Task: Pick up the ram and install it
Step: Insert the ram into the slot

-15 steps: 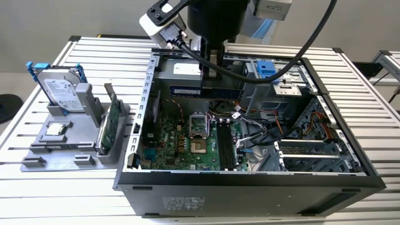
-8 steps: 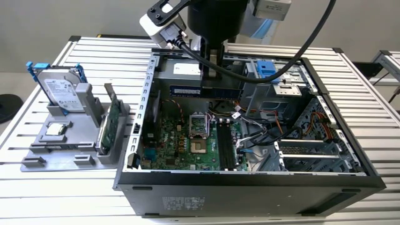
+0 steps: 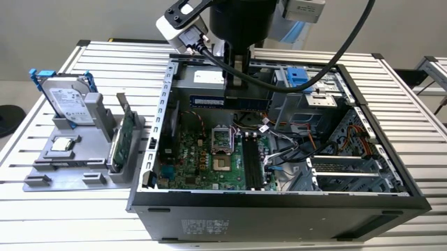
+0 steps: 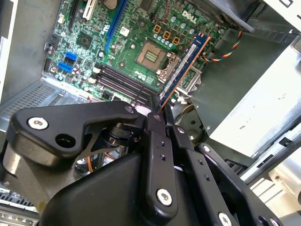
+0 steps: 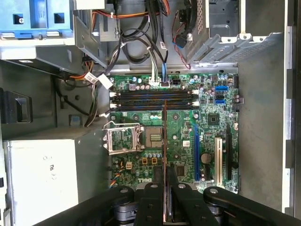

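The ram (image 3: 206, 101), a thin, long dark blue memory stick, hangs on edge. A white slatted metal tabletop (image 3: 104, 63) carries an open black computer tower case (image 3: 279, 209), with a grey parts rack (image 3: 63, 175) at its nine o'clock in the exterior view. Above the green motherboard (image 3: 202, 157), the black hand (image 5: 165, 186) clamps the ram's upper edge.

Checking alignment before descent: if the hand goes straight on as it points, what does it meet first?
Probably the memory slots on the motherboard, touched first by the ram that the hand holds; depth is unclear.
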Motion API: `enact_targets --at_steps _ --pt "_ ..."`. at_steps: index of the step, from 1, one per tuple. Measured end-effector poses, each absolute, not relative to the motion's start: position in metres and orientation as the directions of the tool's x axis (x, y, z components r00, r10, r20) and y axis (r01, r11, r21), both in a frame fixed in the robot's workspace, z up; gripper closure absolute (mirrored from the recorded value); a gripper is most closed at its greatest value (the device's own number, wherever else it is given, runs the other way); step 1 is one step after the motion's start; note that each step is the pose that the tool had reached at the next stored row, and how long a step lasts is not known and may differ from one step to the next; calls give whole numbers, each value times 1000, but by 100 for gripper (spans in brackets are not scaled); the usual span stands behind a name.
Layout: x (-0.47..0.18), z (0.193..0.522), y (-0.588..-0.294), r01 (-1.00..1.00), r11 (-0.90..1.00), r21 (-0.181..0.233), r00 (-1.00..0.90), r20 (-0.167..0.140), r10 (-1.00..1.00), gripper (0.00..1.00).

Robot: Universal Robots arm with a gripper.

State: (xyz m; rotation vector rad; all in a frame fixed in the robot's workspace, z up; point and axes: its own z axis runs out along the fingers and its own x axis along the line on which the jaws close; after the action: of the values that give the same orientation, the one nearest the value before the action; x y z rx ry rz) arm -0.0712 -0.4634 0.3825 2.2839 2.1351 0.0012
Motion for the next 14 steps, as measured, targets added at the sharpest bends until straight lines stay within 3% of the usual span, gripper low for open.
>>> enact_targets --at_steps 14 --pt "-63 380 -457 998 -67 11 67 -10 998 100"
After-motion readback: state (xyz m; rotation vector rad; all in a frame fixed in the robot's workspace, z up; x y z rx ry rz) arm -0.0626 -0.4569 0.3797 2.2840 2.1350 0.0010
